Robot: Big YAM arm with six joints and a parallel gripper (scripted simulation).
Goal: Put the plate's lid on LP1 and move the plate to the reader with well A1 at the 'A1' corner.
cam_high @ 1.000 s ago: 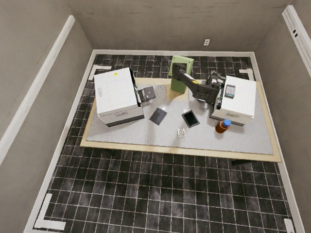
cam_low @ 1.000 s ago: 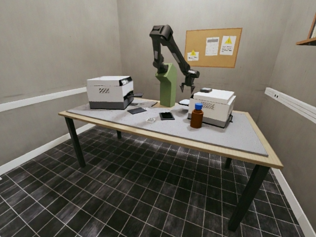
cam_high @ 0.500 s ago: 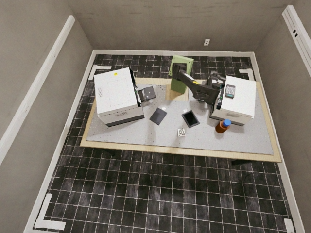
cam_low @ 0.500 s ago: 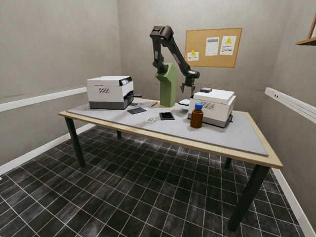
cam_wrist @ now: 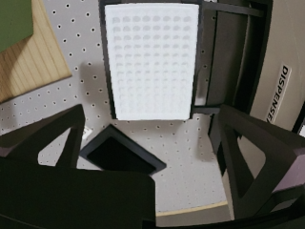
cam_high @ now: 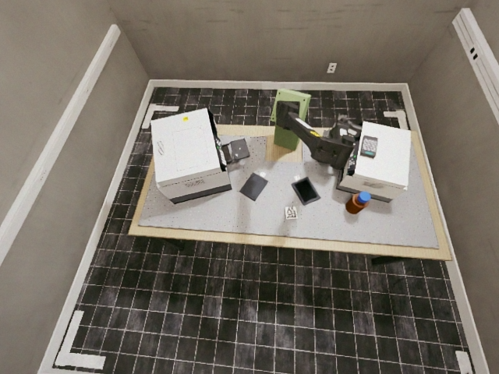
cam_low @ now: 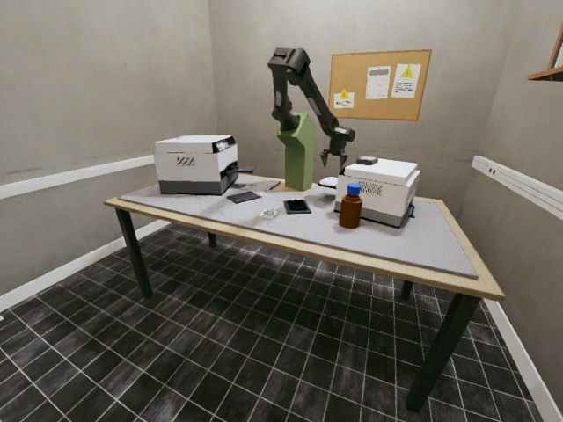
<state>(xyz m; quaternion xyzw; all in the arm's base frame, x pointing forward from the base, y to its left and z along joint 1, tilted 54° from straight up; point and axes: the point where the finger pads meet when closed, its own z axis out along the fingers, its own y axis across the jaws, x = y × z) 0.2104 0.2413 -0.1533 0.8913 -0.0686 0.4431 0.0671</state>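
My gripper (cam_low: 332,164) (cam_wrist: 152,111) is open and empty above the dispenser's stage (cam_wrist: 109,72). The white plate (cam_wrist: 152,57) (cam_low: 328,181) lies there, its rows of wells showing faintly; whether the clear lid is on it I cannot tell for sure. The arm hides it in the top view. The dispenser (cam_high: 383,157) (cam_low: 377,191) is on the right. The reader (cam_high: 185,145) (cam_low: 191,155) is on the left, its dark stage (cam_high: 240,149) (cam_low: 246,169) sticking out. Two dark bench positions lie between: a flat one (cam_high: 253,186) (cam_low: 244,196) and a framed one (cam_high: 297,194) (cam_wrist: 135,149). Their names are unreadable.
The brown bottle (cam_high: 355,204) (cam_low: 350,212) with a blue cap stands upright at the dispenser's front side. A keypad (cam_high: 369,146) (cam_low: 367,160) lies on the dispenser. A patterned white tag (cam_high: 291,212) (cam_low: 268,213) lies near the front. The green arm pedestal (cam_high: 286,139) (cam_low: 299,158) stands at the back.
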